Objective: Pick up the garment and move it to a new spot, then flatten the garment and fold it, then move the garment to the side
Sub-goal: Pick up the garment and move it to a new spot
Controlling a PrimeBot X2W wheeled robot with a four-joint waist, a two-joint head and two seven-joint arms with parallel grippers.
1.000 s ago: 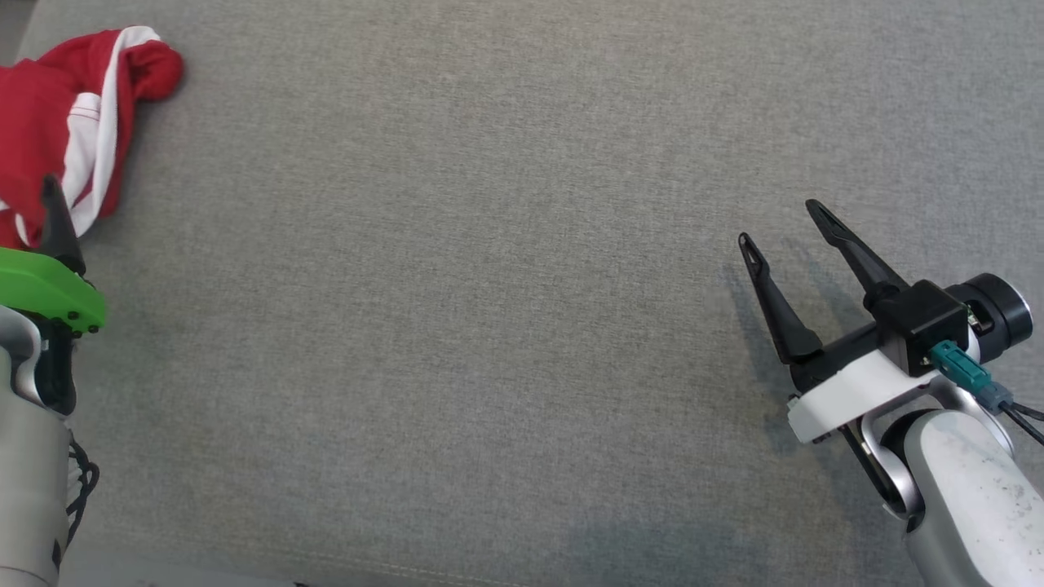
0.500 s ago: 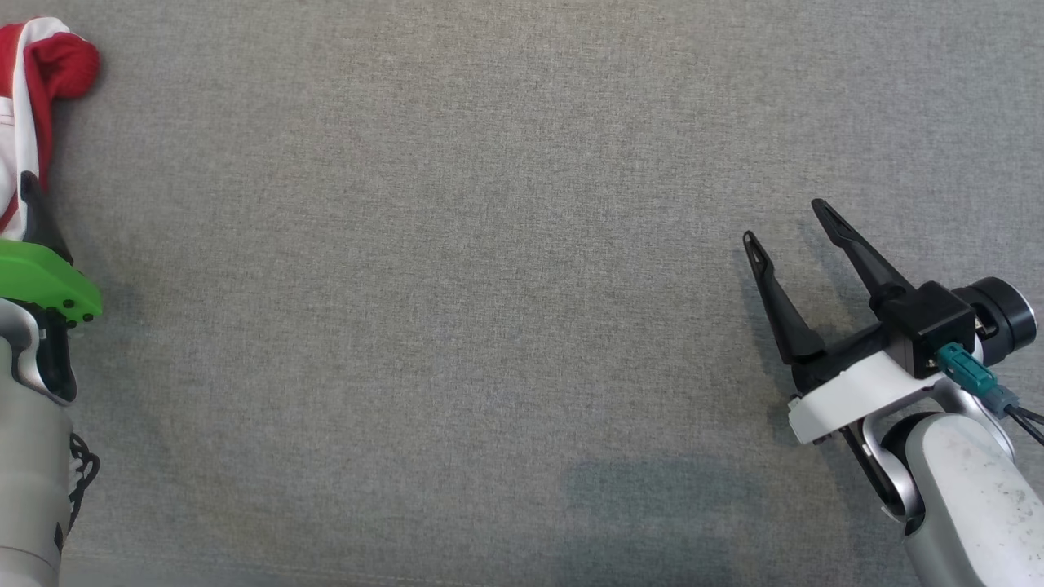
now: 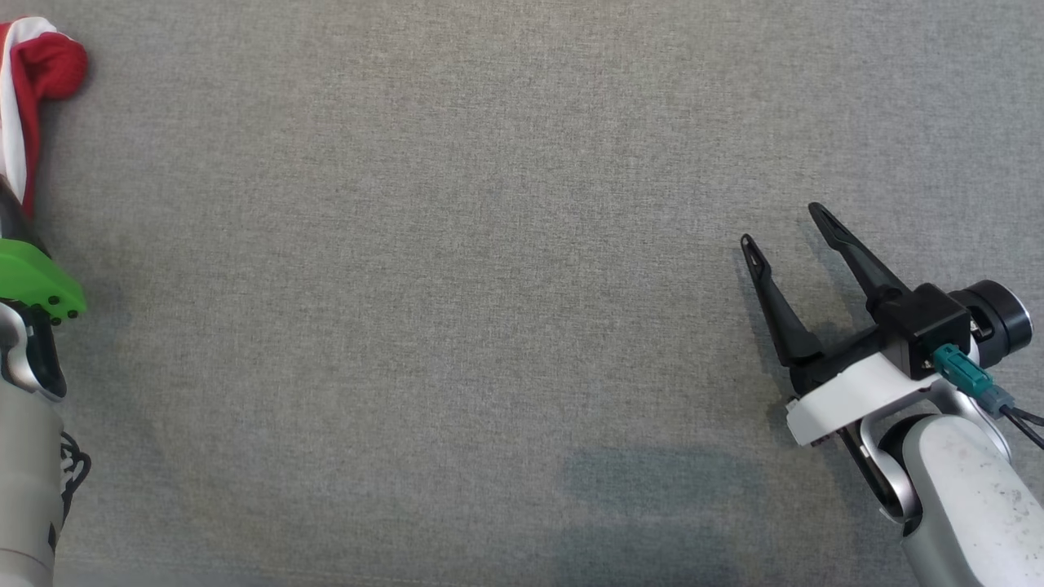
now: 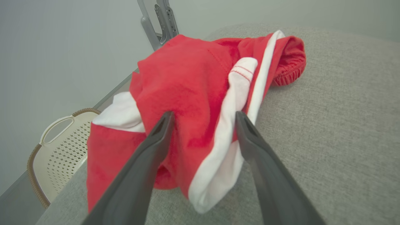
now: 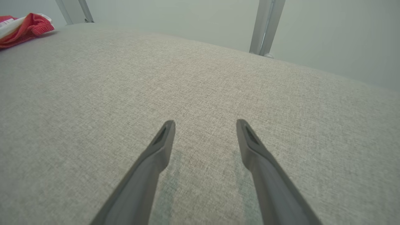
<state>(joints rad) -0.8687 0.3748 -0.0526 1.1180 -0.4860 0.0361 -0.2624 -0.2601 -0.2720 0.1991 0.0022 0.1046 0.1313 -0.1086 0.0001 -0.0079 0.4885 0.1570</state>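
The garment [image 4: 187,81], red with white bands, lies crumpled near the corner of the grey cloth-covered table [image 3: 489,285]. My left gripper [image 4: 204,117] is open, its two dark fingers reaching onto the heap with red and white cloth between the tips. In the head view the garment [image 3: 45,61] pokes in at the top left edge, just above the left arm's green wrist cover [image 3: 33,281]. My right gripper [image 3: 781,224] is open over bare cloth at the lower right, far from the garment [image 5: 23,29], with nothing between its fingers [image 5: 156,156].
A cream perforated basket [image 4: 59,147] stands below the table's edge beside the garment. Grey metal frame posts [image 4: 159,18] [image 5: 265,25] rise behind the table's far edge. A pale wall is beyond.
The head view has shifted, so the garment now sits further toward the picture's left edge and the left arm shows less. Both grippers stay open; the right one has hardly moved.
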